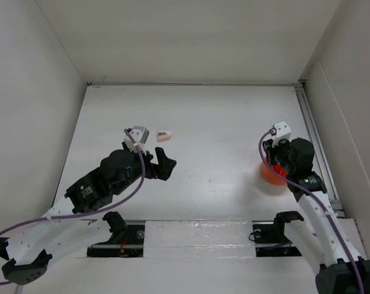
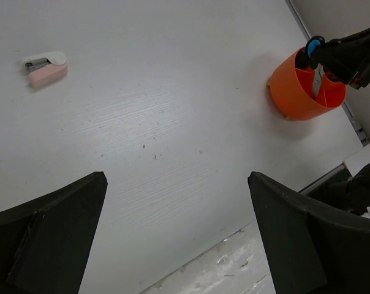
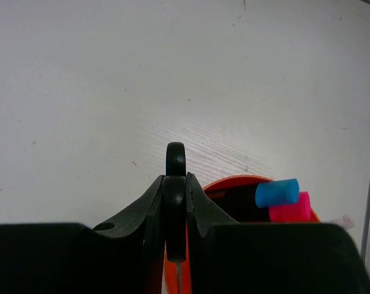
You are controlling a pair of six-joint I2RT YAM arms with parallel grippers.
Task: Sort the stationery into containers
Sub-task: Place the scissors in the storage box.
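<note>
bench (image 1: 222, 116): white, flat and matte; fine wood-like grain and a few dark specks in the wrist views.
orange tub (image 2: 293, 98): round, smooth glossy plastic with thin inner divider walls; standing at the right side of the bench.
right tool (image 3: 176, 182): two black tapered fingers pressed together on a thin black handle loop, right above the rim of the orange tub.
black-handled scissors (image 3: 176, 158): pinched at the handle, loop seen edge-on, its rounded top poking out past the fingertips; grey metal blade reaching down inside the orange tub.
blue cap (image 3: 277, 192): short smooth cylinder, standing in the orange tub.
pink cap (image 3: 290, 208): same shape, touching the blue cap just below it.
left tool (image 2: 176, 177): spread wide and empty; dark matte wedge-shaped fingers hanging over bare bench, left of centre.
pink-white mini stapler (image 2: 45, 68): small rounded block, pale pink body, white top; lying alone on the bench just beyond the left tool, well apart from the orange tub.
</note>
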